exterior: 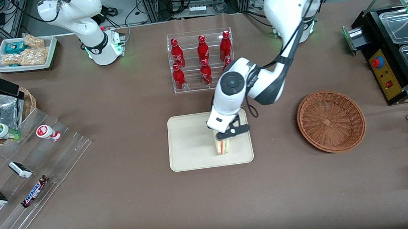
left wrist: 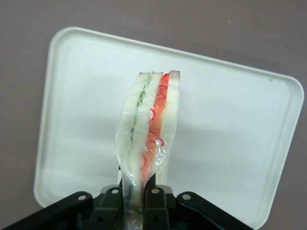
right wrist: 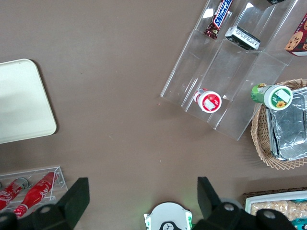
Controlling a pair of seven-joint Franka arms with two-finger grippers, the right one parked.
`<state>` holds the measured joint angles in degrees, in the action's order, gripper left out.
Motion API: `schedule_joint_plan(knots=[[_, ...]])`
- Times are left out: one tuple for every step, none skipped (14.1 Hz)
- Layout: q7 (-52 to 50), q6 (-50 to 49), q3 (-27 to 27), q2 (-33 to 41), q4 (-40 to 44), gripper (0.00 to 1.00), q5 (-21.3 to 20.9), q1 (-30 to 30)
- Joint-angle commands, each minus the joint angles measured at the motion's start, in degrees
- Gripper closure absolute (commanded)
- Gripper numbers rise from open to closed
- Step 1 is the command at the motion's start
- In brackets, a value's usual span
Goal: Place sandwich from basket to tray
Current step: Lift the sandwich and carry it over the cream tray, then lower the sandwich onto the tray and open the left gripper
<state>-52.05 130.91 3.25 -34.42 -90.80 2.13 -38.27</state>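
On the brown table, near the middle, lies the flat cream-beige rectangular plastic tray (exterior: pixel 191 144) with rounded corners and a low raised rim. Over its half toward the working arm's end of the table hangs the left arm's black two-finger gripper (exterior: pixel 223 136), its fingers (left wrist: pixel 154 203) pressed together on the small triangular sandwich wedge (exterior: pixel 221 146) of pale bread, pinching one end of it. In the left wrist view the sandwich (left wrist: pixel 149 129) shows a red-orange layer and a pale green layer on its cut side (a clear film wraps it), and it hangs over the tray's (left wrist: pixel 230 124) bare floor; whether it touches the floor cannot be told. Beside the tray, toward the working arm's end, sits the round shallow reddish-brown woven wicker basket (exterior: pixel 331 121). Farther from the camera than the tray stands a clear acrylic rack of red bottles (exterior: pixel 201 60)
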Motion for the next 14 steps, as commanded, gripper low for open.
schedule_joint_plan(knots=[[0.4, 1.9, -0.6, -4.0, 4.5, 0.97, 0.9, -1.6], [-0.1, 1.9, 0.3, -4.7, 4.8, 0.97, 0.9, -2.0], [-0.3, 1.8, 0.6, -5.1, 4.8, 0.97, 0.9, -2.2], [-0.4, 1.9, 0.6, -5.7, 4.8, 0.97, 0.9, -2.2], [-0.3, 1.8, 0.6, -6.2, 4.8, 0.95, 0.9, -2.2], [-0.3, 1.9, 0.7, -6.4, 4.8, 0.93, 0.9, -2.2], [-0.5, 1.8, 0.7, -6.6, 4.8, 0.83, 0.9, -2.2], [-0.5, 1.9, 0.6, -6.8, 4.8, 0.5, 0.9, -2.2], [-0.1, 1.9, 0.6, -6.7, 4.8, 0.0, 0.7, -2.2], [-0.3, 1.7, 0.6, -6.3, 4.7, 0.0, 0.0, -2.7], [-0.3, 1.6, 0.4, -5.8, 4.8, 0.0, -0.1, -3.4], [-0.4, 1.5, 0.2, -4.6, 4.9, 0.0, -0.1, -3.3], [-0.4, 1.1, 0.1, -2.4, 4.8, 0.0, 0.0, -3.0], [-0.5, -0.3, 0.1, 0.0, 4.4, 0.0, 0.2, -2.3]])
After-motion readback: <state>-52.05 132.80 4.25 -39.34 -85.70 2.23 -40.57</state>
